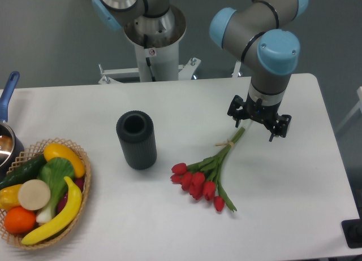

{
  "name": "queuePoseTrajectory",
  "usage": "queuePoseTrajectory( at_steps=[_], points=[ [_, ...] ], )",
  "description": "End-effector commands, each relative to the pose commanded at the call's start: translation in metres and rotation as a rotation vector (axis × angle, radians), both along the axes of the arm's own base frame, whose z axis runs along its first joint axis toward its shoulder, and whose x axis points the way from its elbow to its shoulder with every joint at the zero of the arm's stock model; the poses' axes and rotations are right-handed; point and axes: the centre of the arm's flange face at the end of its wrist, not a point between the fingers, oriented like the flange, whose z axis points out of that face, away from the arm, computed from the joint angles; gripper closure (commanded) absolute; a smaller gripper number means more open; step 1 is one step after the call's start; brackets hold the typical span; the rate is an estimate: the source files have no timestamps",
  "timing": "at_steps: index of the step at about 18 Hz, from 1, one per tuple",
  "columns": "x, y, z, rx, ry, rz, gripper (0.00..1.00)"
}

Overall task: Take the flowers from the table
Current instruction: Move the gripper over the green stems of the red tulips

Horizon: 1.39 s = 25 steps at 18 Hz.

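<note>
**A:** Where are the flowers [205, 179] lying?

**B:** Flat on the worktop [294, 216], to the right of the dark cylinder vase [136, 139]. The red heads point towards the vase's base; the green stems run up and away from it, with a tan band near their far end.

**A:** How would you expect them to handle?

**B:** Light and soft, I'd judge. The stems look bendy, and the heads would crush or droop if pinched. The bound part at the band seems the best hold, since the stems are gathered tight there.

**A:** And the claw [259, 124]?

**B:** It hangs further right of the vase, well above the stem tips. Its fingers stand spread apart with nothing between them. Neither fingertip touches the stem ends.
</note>
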Motion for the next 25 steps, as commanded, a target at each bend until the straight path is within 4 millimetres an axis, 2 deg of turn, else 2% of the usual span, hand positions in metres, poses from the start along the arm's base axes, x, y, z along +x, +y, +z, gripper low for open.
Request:
queuePoseTrajectory(
  at_steps=[4, 8, 14, 15, 16, 20, 25],
  points=[
    [0.001, 0.000, 0.000, 0.000, 0.000, -0.002, 0.00],
    [0.005, 0.001, -0.012, -0.003, -0.012, 0.006, 0.00],
    [0.027, -0.009, -0.061, 0.062, 0.111, 0.005, 0.00],
    [0.028, -0.008, -0.063, 0.061, 0.108, 0.004, 0.00],
    [0.026, -0.006, -0.074, 0.052, 0.091, -0.001, 0.00],
    [0.033, 0.019, -0.109, 0.030, 0.040, -0.044, 0.00],
    [0.044, 0.032, -0.125, 0.035, 0.005, -0.043, 0.00]
  ],
)
